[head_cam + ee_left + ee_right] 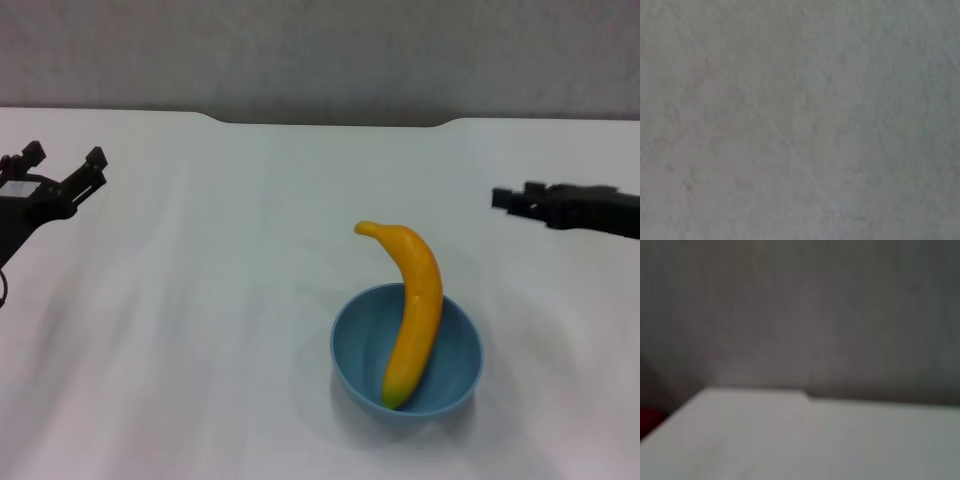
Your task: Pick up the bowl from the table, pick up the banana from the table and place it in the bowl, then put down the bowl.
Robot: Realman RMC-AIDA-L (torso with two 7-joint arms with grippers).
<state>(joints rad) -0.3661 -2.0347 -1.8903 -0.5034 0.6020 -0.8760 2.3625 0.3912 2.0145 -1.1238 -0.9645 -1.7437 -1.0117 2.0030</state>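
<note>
The light blue bowl [407, 352] stands on the white table [200, 320], right of centre and near the front. The yellow-orange banana [412, 308] lies in it, its lower end at the bowl's bottom and its curved upper end sticking out over the far rim. My left gripper [66, 158] is at the far left, above the table, open and empty, well away from the bowl. My right gripper [505, 199] is at the far right, away from the bowl, seen edge-on. Neither wrist view shows the bowl or the banana.
The table's far edge has a shallow notch [330, 122] against a grey wall [320, 50]. The right wrist view shows the tabletop [815, 440] and that wall. The left wrist view shows only a plain grey surface [800, 120].
</note>
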